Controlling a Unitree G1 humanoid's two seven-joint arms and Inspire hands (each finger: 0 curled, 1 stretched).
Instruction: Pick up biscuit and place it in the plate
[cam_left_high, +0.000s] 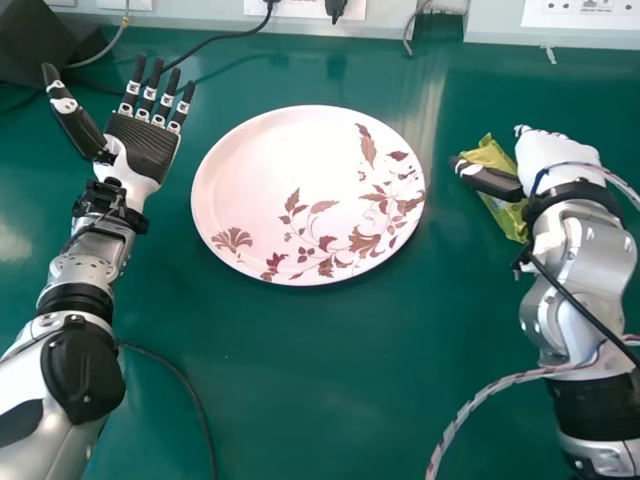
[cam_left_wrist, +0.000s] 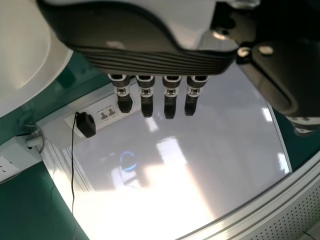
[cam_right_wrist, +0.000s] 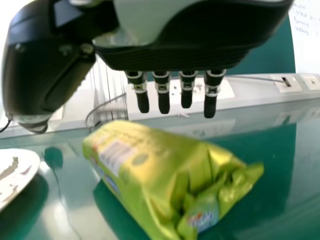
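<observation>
From where I'm standing, the biscuit packet (cam_right_wrist: 150, 175) is on the green table (cam_left_high: 310, 390), close by the fingers (cam_right_wrist: 163, 97) and thumb (cam_left_high: 492, 181) of the right hand (cam_left_high: 562, 155). Those fingers are nearly straight and wide of the thumb, gripping nothing; whether they brush the wrapper I can't tell. So the pick-up, carry and placing all look left to do. The plate (cam_left_high: 285, 150) lies past the thumb tip, and beyond it the left hand (cam_left_high: 145, 147) is open and empty.
</observation>
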